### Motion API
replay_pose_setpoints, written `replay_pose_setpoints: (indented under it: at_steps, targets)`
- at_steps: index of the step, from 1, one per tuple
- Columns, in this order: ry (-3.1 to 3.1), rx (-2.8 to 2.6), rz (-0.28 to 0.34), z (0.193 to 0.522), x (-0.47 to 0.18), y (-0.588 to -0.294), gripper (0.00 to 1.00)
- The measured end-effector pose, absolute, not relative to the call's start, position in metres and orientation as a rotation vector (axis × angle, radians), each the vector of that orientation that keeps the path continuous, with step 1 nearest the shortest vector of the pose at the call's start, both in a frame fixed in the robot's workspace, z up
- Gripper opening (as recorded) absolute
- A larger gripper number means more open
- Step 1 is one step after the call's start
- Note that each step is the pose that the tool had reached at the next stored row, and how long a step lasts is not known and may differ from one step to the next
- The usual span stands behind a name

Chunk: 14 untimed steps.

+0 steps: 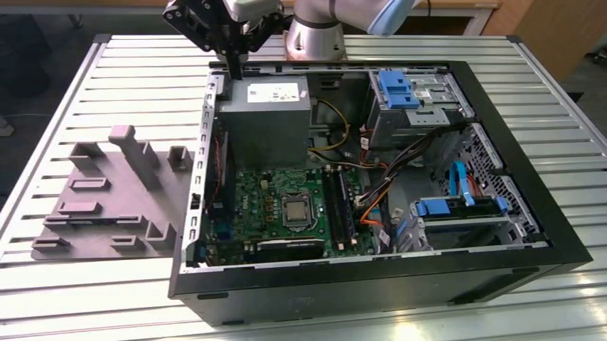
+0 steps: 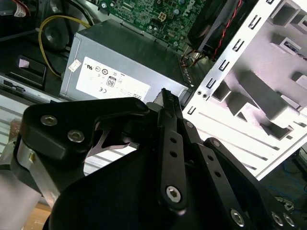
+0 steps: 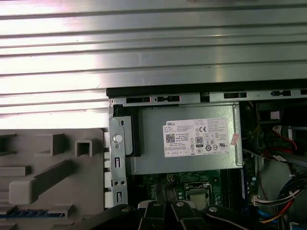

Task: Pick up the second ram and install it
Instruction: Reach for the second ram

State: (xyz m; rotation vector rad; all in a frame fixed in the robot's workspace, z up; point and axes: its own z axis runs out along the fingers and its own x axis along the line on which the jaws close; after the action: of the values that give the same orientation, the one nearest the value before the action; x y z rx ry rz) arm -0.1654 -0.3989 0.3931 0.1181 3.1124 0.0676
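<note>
A thin bluish strip, the second ram, lies in a slot of the grey fixture, outside the computer case on the exterior view's left. My gripper hangs above the case's back corner, over the power supply, and is well apart from the ram. Its black fingers stand together, shut, with nothing visible between them. In the first wrist view the gripper reaches over the motherboard's edge.
The open computer case lies on a slatted metal table. Inside are the motherboard with its processor socket, black memory slots, cable bundles and blue drive brackets. The fixture's raised blocks stand beside the case wall.
</note>
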Motion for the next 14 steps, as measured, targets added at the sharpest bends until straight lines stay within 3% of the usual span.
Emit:
replay_pose_setpoints:
  at_steps: [14]
  targets:
    - [3.112,0.118,0.068,0.3931,-0.1696,-0.3989,0.11]
